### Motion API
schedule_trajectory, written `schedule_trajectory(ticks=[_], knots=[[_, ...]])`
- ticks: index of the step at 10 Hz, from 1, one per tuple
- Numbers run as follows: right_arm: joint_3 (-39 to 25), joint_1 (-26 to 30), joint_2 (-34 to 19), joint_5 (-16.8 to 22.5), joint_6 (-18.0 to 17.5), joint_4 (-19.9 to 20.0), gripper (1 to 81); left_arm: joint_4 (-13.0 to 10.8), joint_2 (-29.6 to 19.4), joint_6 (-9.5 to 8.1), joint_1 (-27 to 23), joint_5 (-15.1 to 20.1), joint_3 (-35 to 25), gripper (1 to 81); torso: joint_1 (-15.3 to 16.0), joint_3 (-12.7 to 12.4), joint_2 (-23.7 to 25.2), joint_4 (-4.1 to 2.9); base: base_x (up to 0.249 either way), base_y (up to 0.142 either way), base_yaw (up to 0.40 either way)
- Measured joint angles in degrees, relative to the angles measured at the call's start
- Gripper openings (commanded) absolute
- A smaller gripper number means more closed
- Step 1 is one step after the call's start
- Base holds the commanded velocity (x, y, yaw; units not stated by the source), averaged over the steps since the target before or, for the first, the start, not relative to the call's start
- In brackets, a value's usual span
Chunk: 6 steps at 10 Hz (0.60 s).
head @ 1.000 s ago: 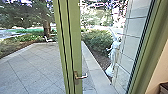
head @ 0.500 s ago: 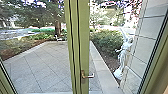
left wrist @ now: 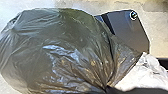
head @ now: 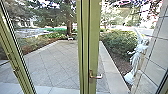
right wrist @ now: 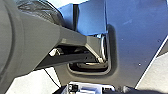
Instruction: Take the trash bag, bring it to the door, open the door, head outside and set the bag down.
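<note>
The trash bag (left wrist: 60, 47) is dark, full and rounded, its thin plastic creased and shiny. In the left wrist view its plastic draws together into a tight neck beside the dark shape of the left hand (left wrist: 108, 88). How far open that hand is, and whether it is what grips the neck, I cannot tell; nor can I tell how far open the right hand is or what it has hold of.

Just beside the neck is a crumpled white piece (left wrist: 143, 75), whose nature is unclear. Beneath the bag lies a pale floor (left wrist: 157, 25). Dark, creased plastic also appears in the right wrist view, partly behind a grey part of the robot.

Ahead, in the head view, stands a door (head: 94, 47) with a green upright and a metal handle (head: 96, 76). Another green upright (head: 15, 57) leans across on the robot's left, with glass between the two.

Beyond is a yard (head: 60, 65) of square paving, edged by a pale stone strip (head: 112, 72). A bushy shrub (head: 118, 41) grows past that strip, near a white statue (head: 137, 58) that has a stone wall (head: 157, 50) just beside it. Farther off is a tree trunk (head: 69, 27).
</note>
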State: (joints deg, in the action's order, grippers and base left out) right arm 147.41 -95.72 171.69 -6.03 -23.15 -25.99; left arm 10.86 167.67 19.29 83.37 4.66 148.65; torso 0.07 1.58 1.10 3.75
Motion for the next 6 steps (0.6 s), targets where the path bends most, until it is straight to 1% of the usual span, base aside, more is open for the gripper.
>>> schedule_trajectory(ticks=[3,6], knots=[[0.1,-0.1,0.0,-0.1,0.0,0.0,81.1,-0.1,0.0,0.0,0.1,0.0,0.0,1.0,0.0,0.0,0.0,0.0,0.0,0.0,0.293],[0.1,0.0,0.0,-0.1,0.0,0.0,81.1,-0.1,0.2,0.0,0.0,0.0,0.0,1.0,0.0,0.0,0.0,0.02,0.0,0.0,0.247]])
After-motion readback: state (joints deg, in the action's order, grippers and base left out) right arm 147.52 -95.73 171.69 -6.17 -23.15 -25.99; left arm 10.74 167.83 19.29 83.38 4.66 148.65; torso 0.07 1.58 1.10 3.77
